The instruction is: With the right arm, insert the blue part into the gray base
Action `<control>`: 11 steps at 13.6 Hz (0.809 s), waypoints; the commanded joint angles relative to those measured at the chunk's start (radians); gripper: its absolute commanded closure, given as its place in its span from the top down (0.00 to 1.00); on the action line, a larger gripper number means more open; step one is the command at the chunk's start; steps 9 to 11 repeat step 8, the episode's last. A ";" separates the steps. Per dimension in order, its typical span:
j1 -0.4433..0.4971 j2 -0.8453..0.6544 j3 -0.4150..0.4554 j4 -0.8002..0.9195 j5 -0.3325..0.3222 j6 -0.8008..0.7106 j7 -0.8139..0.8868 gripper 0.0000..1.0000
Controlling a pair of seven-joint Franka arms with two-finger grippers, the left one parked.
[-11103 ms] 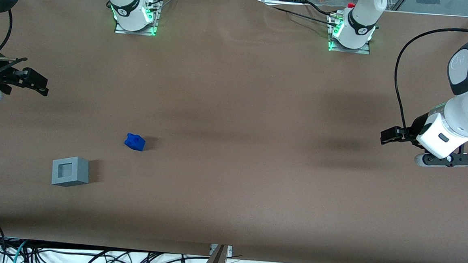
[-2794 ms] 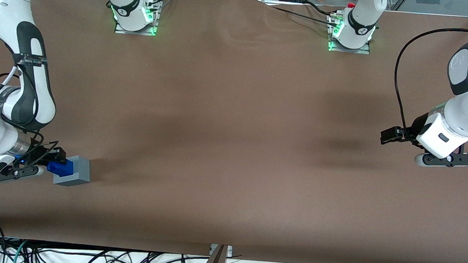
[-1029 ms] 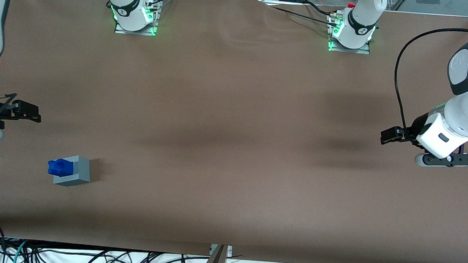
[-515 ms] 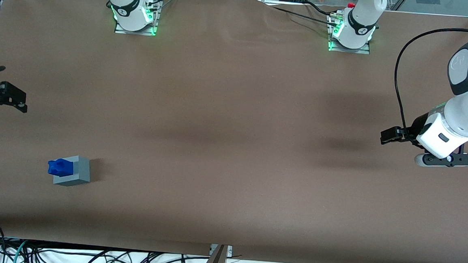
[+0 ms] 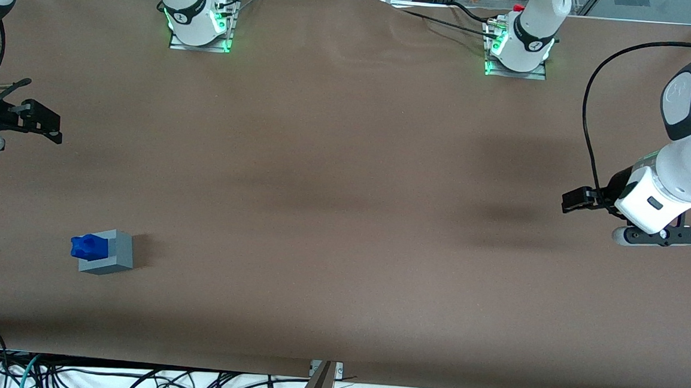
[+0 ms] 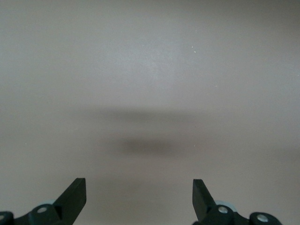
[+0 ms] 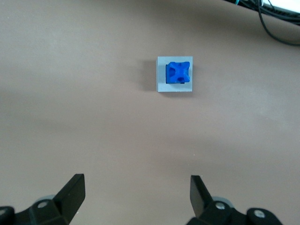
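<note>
Brown table (image 5: 346,188) under both cameras. Blue part (image 5: 87,246) sits in the top of the gray base (image 5: 115,253), toward my working end of the table; its knobbed top stands above the rim. My claw (image 5: 41,122) hangs high, well apart from the base and nearer to the front camera. My 2 fingers (image 7: 72,191) spread wide, holding nothing.
</note>
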 commanded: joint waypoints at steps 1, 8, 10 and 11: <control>-0.018 -0.010 0.017 -0.012 -0.009 -0.009 0.013 0.99; -0.019 -0.010 0.017 -0.012 -0.015 -0.002 0.013 1.00; -0.019 -0.010 0.017 -0.012 -0.015 -0.002 0.013 1.00; -0.019 -0.010 0.017 -0.012 -0.015 -0.002 0.013 1.00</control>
